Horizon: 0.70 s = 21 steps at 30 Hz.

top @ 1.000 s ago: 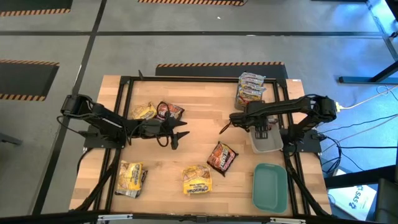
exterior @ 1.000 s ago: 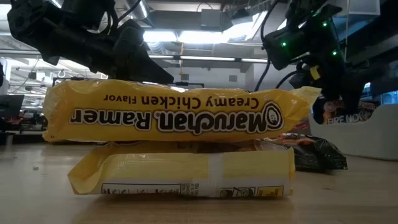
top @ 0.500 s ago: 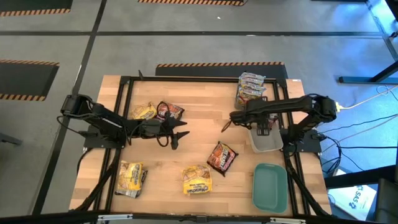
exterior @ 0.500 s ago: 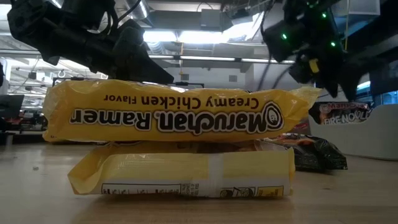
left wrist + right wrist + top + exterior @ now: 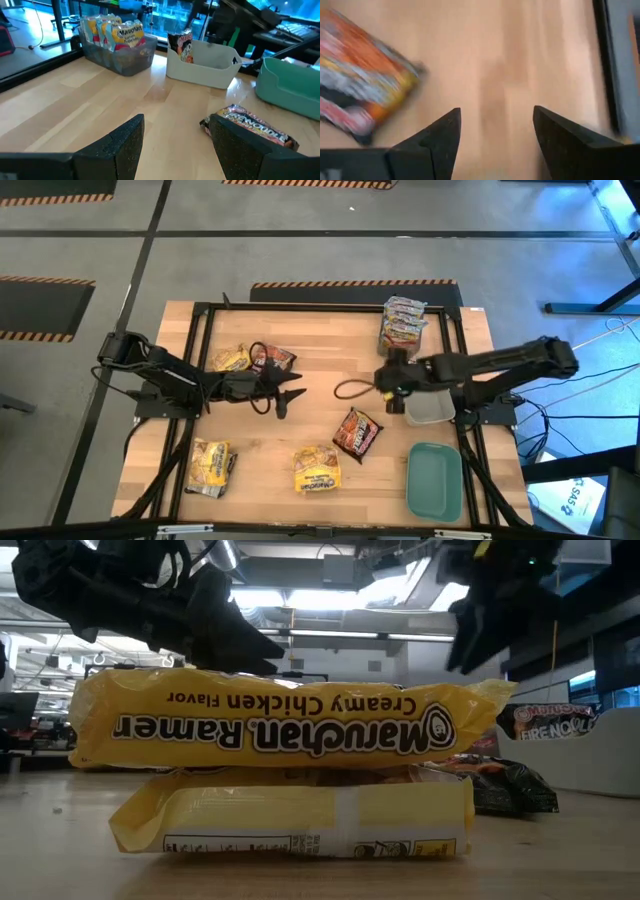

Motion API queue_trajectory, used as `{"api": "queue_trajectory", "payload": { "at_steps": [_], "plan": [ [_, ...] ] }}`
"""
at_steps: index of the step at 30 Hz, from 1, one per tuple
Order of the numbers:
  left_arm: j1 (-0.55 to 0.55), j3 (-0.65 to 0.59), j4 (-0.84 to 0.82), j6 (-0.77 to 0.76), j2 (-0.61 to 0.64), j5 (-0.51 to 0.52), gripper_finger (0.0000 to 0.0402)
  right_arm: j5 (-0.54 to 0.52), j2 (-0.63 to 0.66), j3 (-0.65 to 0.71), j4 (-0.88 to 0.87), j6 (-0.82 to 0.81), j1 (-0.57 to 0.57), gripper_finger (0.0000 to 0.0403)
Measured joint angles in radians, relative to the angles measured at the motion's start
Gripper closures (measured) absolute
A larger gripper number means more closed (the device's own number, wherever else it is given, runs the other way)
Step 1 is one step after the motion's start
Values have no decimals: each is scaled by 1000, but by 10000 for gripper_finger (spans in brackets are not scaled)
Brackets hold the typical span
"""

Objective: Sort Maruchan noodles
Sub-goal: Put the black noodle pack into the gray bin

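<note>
Ramen packets lie flat on the wooden table. Two yellow packets (image 5: 316,470) are stacked near the near edge, the upper one (image 5: 280,725) on the lower one (image 5: 300,820). More yellow packets (image 5: 211,467) lie near-left. A dark brown-red packet (image 5: 357,432) lies right of centre. A yellow packet (image 5: 231,359) and a dark packet (image 5: 272,359) lie behind my left arm. My left gripper (image 5: 290,393) hovers open over the table's middle, touching nothing. My right gripper (image 5: 382,380) is open over bare wood (image 5: 495,112), beyond the dark brown-red packet (image 5: 360,75).
A dark clear tray (image 5: 402,323) at the far right holds silvery-pink and yellow packets (image 5: 117,35). A white bin (image 5: 430,408) on the right holds a dark packet (image 5: 185,45). A teal tray (image 5: 433,480) lies near-right. Bare wood lies between the grippers.
My right arm has stretched out, and its gripper has swung from beside the white bin toward the table's left, over the middle of the table. The packets have stayed where they were.
</note>
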<state>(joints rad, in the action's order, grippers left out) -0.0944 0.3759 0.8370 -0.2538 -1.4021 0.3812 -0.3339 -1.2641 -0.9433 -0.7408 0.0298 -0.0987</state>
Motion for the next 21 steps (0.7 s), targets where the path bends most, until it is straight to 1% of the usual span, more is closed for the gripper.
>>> {"api": "queue_trajectory", "payload": {
  "at_steps": [2,5,9,15,18,21],
  "plan": [
    [4,0,25,1,0,0,182,38,36,90,195,62,-25,171],
    [11,0,52,-3,0,-15,182,98,53,203,451,132,-41,171],
    [-6,0,71,-29,0,-29,182,178,49,280,674,132,-39,171],
    [-100,36,51,14,0,-63,182,282,46,287,728,89,-40,171],
    [-154,81,-6,59,0,-52,182,331,13,287,767,36,-52,172],
    [-202,132,-76,80,-1,-28,182,338,-39,287,811,23,-94,172]
  ]
}}
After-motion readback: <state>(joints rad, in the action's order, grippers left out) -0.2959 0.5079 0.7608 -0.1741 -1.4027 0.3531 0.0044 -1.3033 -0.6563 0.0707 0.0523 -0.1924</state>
